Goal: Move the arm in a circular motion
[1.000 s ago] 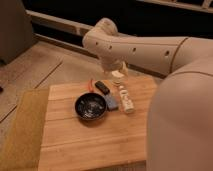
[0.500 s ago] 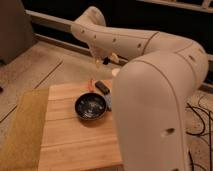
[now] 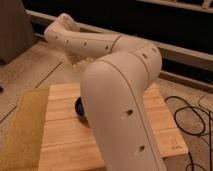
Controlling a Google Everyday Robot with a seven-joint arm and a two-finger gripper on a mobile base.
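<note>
Arm (image 3: 117, 100) bends across a wooden table (image 3: 60, 140), hiding most of a dark bowl (image 3: 79, 107); the gripper (image 3: 75, 59) seems to hang below the far wrist, and I cannot tell its grip.

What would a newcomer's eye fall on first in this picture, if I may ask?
The big cream-white arm dominates, rising from the foreground and bending away to upper left, where its gripper hangs faintly under the far end. Behind it, a dark bowl peeks out on the wooden table.
</note>
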